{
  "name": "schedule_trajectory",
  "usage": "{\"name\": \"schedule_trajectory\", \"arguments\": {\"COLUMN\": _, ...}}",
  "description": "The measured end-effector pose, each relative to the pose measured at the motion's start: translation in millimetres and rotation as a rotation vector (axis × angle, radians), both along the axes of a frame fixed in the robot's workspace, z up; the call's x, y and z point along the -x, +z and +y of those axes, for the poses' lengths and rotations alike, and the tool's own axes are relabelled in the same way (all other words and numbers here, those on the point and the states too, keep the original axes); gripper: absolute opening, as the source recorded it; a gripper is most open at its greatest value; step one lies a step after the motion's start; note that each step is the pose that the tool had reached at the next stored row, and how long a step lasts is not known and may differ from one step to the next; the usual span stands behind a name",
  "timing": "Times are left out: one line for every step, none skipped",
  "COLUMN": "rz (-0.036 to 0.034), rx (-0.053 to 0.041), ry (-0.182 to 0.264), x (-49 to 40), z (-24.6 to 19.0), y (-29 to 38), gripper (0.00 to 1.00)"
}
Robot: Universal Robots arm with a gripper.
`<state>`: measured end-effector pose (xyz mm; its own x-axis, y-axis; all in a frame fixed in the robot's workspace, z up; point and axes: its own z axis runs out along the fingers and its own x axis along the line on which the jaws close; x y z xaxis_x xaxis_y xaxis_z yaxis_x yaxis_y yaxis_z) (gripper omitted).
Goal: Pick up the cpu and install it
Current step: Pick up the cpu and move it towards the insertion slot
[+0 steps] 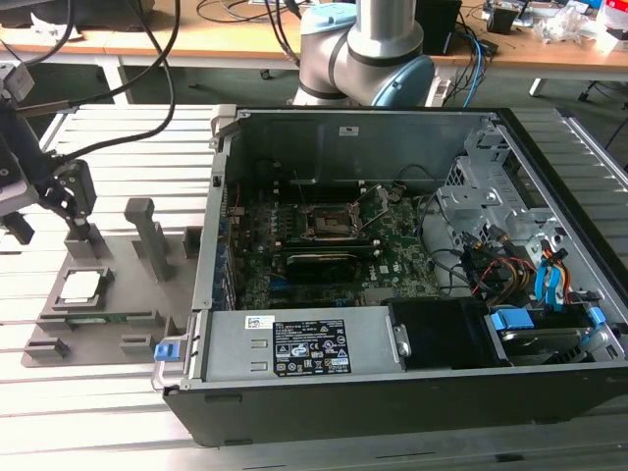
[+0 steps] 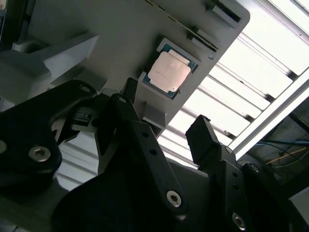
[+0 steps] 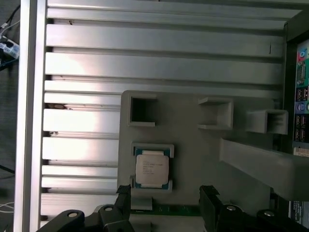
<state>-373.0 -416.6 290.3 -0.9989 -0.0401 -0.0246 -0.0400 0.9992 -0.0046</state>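
The cpu (image 3: pixel 151 168) lies flat in a small pocket on the gray tray (image 3: pixel 193 140), shiny side up. The pocket has little walls at its corners. I think they are there so the chip cannot slide and always sits in the same spot. The tray rests on the desk (image 3: pixel 145 63), just beside the computer (image 1: pixel 392 383).

The fingers (image 3: pixel 210 198) are open, with a wide gap and nothing in it. They hang over the tray, close to the cpu but not touching it. In both wrist views the chip lies just past the tips, not between them. The gap looks wider than the chip, so I think they are held apart to fit around it.

A thin green memory stick (image 3: pixel 169 210) lies in a slot of the tray, near the cpu.

The computer lies on its side with the cover off. That way the board faces up and the black socket (image 1: pixel 329 222) in the middle can be reached from above. The socket is well apart from the cpu and looks empty to me. So the cpu is not picked up yet.
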Motion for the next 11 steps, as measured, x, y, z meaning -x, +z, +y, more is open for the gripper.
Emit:
{"name": "schedule_trajectory", "arguments": {"rz": 0.0, "rx": 0.0, "ry": 0.0, "x": 0.0, "z": 0.0, "y": -1.3, "gripper": 0.68}}
{"name": "schedule_trajectory", "arguments": {"rz": 0.0, "rx": 0.0, "ry": 0.0, "x": 0.0, "z": 0.0, "y": -2.6, "gripper": 0.68}}
{"name": "schedule_trajectory", "arguments": {"rz": -0.0001, "rx": -0.0001, "ry": 0.0, "x": 0.0, "z": 0.0, "y": -5.1, "gripper": 0.68}}
{"name": "schedule_trajectory", "arguments": {"rz": 0.0, "rx": 0.0, "ry": 0.0, "x": 0.0, "z": 0.0, "y": -6.4, "gripper": 0.68}}
{"name": "schedule_trajectory", "arguments": {"rz": 0.0, "rx": 0.0, "ry": 0.0, "x": 0.0, "z": 0.0, "y": -7.5, "gripper": 0.68}}
{"name": "schedule_trajectory", "arguments": {"rz": 0.0, "rx": 0.0, "ry": 0.0, "x": 0.0, "z": 0.0, "y": -8.2, "gripper": 0.68}}
{"name": "schedule_trajectory", "arguments": {"rz": 0.0, "rx": 0.0, "ry": 0.0, "x": 0.0, "z": 0.0, "y": -9.3, "gripper": 0.68}}
{"name": "schedule_trajectory", "arguments": {"rz": 0.0, "rx": 0.0, "ry": 0.0, "x": 0.0, "z": 0.0, "y": -10.6, "gripper": 0.68}}
{"name": "schedule_trajectory", "arguments": {"rz": 0.0, "rx": 0.0, "ry": 0.0, "x": 0.0, "z": 0.0, "y": -11.7, "gripper": 0.68}}
{"name": "schedule_trajectory", "arguments": {"rz": 0.0, "rx": 0.0001, "ry": 0.0, "x": 0.0, "z": 0.0, "y": -13.2, "gripper": 0.68}}
{"name": "schedule_trajectory", "arguments": {"rz": 0.0, "rx": 0.0, "ry": 0.0, "x": 0.0, "z": 0.0, "y": -14.8, "gripper": 0.68}}
